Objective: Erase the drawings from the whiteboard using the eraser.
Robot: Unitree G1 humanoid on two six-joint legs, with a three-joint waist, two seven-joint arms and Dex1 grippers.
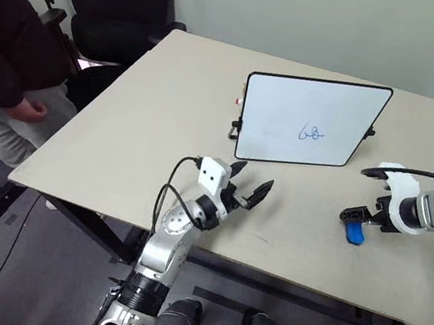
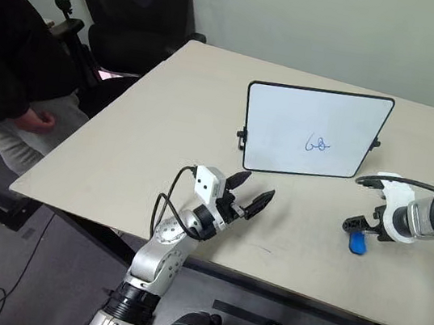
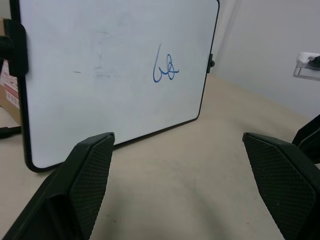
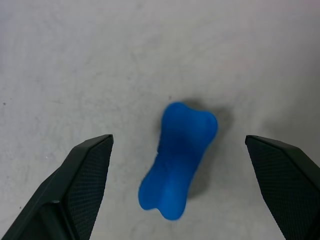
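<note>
Standing upright near the bench's (image 1: 123,132) far middle: whiteboard (image 1: 292,100), white face in a thin black frame with rounded corners, small black feet showing at both sides. Sitting right of centre on that face, well clear of the frame: drawings (image 1: 311,132), a small looping blue scribble, tiny against the board. Lying flat on the bench toward its right side, in front of the board's right corner and well apart from it: eraser (image 4: 177,160), a bright blue oblong block, pinched at the waist and rounded at both ends.

Hanging directly over the eraser and pointing steeply down: right gripper (image 4: 177,200), jaws spread wide, one finger to each side of the block, neither touching it, bare bench showing all around. Hovering above the near middle of the bench, facing the board's lower left corner: left gripper (image 1: 248,185), jaws wide and holding nothing, open surface lying between it and the board.

Stretching empty along the whole left half of the bench up to its edges: plain tan top. Sitting just off the left edge: a person (image 1: 10,42) in a dark sleeve; standing beyond the far left corner: a black chair (image 1: 114,0).
</note>
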